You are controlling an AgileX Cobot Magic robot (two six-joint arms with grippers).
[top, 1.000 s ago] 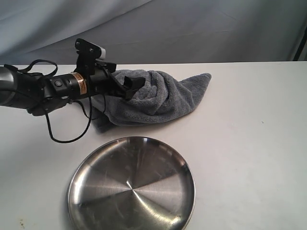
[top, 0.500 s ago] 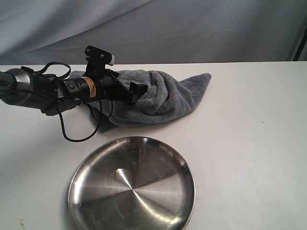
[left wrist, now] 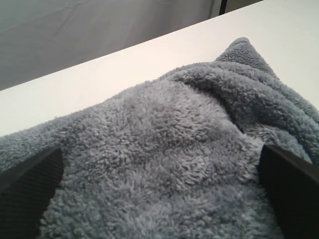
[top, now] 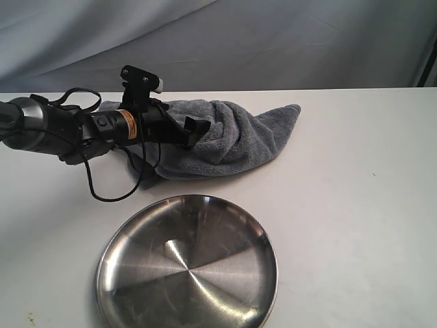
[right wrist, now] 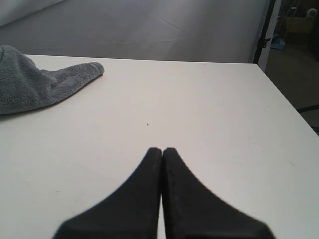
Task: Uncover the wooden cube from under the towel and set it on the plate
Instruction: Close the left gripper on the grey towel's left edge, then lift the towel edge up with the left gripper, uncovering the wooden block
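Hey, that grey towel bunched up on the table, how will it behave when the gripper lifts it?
Probably floppy: the towel lies in soft folds, so it should sag from wherever it is pinched. Its fluffy pile likely gives the left gripper good purchase rather than slipping. It looks light for its bulk.

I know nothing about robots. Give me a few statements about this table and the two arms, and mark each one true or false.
1. The wooden cube sits on the plate. False: the plate is empty, and no wooden cube is in view.
2. The left end effector is open, with the towel between its fingers. True.
3. The right end effector is shut. True.
4. The towel is spread flat. False: it is bunched into a mound.
5. The towel lies on the plate. False: it lies on the table, behind the plate and apart from it.
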